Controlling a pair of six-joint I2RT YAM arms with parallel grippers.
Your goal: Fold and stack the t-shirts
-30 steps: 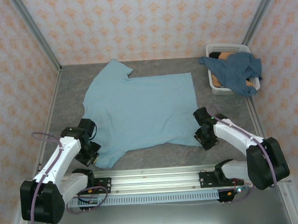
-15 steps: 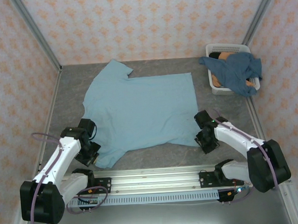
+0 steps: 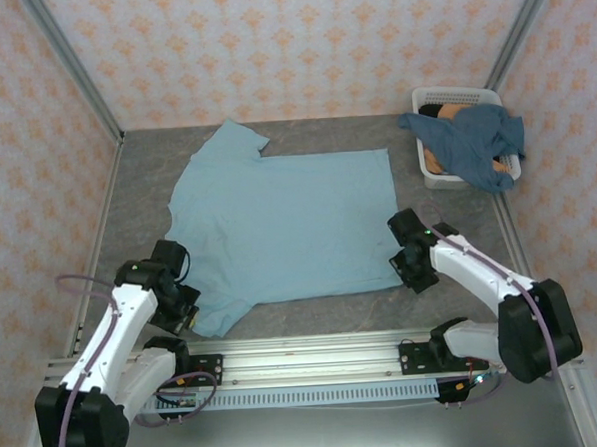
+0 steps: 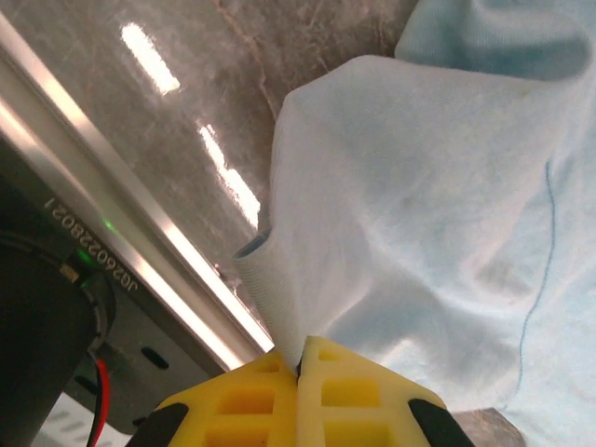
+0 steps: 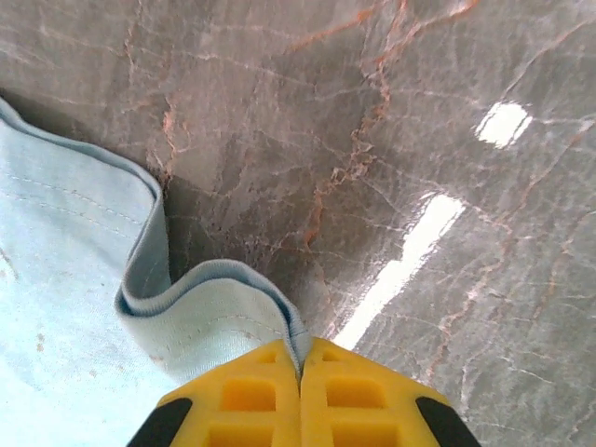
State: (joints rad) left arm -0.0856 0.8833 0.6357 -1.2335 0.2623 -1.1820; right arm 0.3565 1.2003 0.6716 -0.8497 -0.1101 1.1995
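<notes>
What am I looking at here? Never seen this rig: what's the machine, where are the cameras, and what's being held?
Two white-and-black robot arms are bolted at the near edge of a grey marbled table. The wide picture comes from a fixed camera above and behind them. The two close-ups come from a camera on each wrist, looking past that arm's yellow fingers. A light sky-blue cloth t-shirt lies spread flat on the table. The left gripper is shut on its near-left edge, and the right gripper is shut on its near-right hem. At the far right, a white slatted plastic basket holds a darker dusty-blue t-shirt draped over its rim.
</notes>
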